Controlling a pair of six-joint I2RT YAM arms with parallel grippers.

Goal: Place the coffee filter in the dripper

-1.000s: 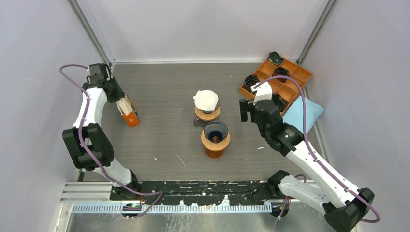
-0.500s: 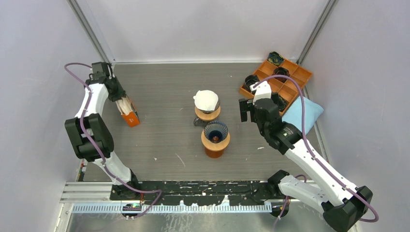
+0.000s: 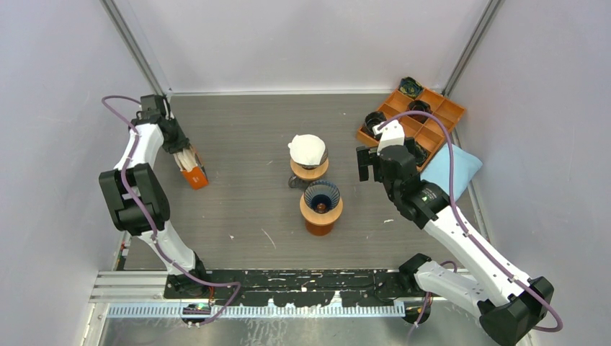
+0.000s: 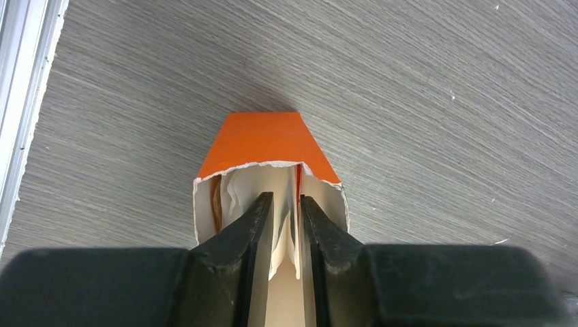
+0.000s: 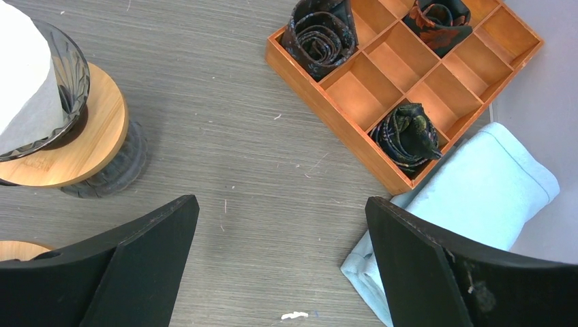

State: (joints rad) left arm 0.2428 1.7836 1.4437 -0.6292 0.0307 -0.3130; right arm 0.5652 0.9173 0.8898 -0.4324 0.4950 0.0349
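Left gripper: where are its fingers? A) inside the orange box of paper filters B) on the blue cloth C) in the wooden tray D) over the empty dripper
A: the left gripper has its fingers down in the orange box, with filters between them.

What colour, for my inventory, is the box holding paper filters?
Orange box; clearest in left wrist view.

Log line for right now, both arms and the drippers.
left gripper: inside orange filter holder, astride a paper filter, grip unconfirmed | right gripper: open, empty | near dripper: no filter | far dripper: filter in
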